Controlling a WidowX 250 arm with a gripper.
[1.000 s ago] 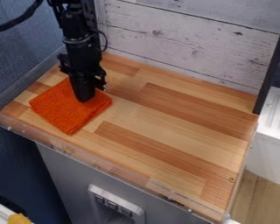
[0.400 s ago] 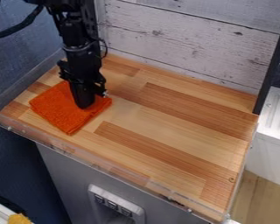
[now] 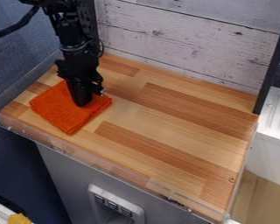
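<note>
The black gripper (image 3: 82,103) points down over the folded orange cloth (image 3: 66,114) at the left of the wooden counter. Its tip is at the cloth's upper right part and hides some of it; whether it touches or pinches the fabric I cannot tell. The cloth lies flat, with one corner toward the counter's front edge.
A clear low rail (image 3: 96,165) runs along the front edge of the wooden counter (image 3: 166,127). Behind stands a whitewashed plank wall (image 3: 183,41), a dark post (image 3: 272,72) is at the right, and a blue wall (image 3: 19,57) is at the left.
The gripper came down very slightly over the cloth. The cloth has stayed in place.
</note>
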